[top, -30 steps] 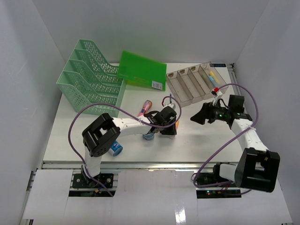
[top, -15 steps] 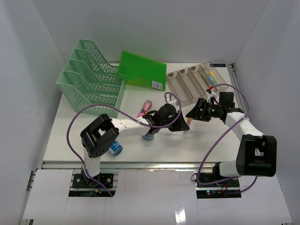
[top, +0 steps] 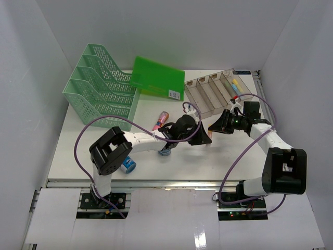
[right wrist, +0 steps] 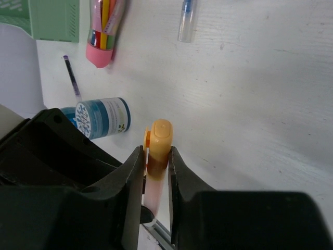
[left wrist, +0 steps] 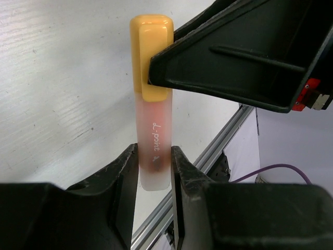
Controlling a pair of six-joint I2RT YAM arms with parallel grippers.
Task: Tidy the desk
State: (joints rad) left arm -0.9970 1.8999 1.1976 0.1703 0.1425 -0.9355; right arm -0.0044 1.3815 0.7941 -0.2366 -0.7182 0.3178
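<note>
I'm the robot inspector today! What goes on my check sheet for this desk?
Surface: white desk, metal rail along the near edge.
Job's things: orange-capped highlighter, held off the desk between both arms.
Clutter: mint mesh rack; green folder; clear tray with a few pens; pink pen case; blue-labelled bottle; blue pen with a clear cap.
Grippers: left gripper clamps the highlighter's body; right gripper closes on its cap end.
Cables: purple cables loop along each arm.
Surroundings: plain white walls; nothing else seen.
</note>
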